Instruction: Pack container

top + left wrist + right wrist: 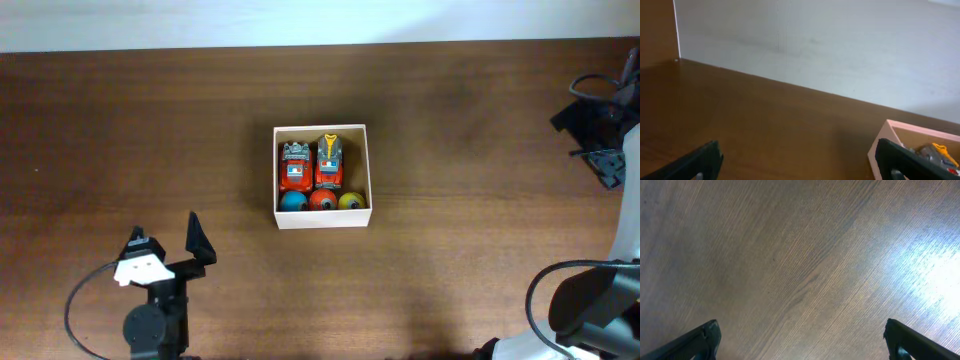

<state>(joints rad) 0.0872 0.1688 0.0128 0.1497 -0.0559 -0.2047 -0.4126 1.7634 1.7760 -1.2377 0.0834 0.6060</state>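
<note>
The container [322, 217], a small square white box, stands at the middle of the table. Inside it two red-orange toy trucks [311, 164] lie side by side. A blue ball [292, 201], a red ball [321, 200] and a yellow ball [350, 201] sit in a row in front of them. My left gripper [165, 245] is open and empty at the front left, well apart from the container. In the left wrist view a corner of the container [885, 137] shows behind my right finger. My right gripper [600, 135] is at the far right edge, open over bare wood.
The brown wooden table [470, 240] runs to a white wall [840, 45] at the back. Black cables [600, 95] hang by the right arm. The right arm's base [590, 305] sits at the front right corner.
</note>
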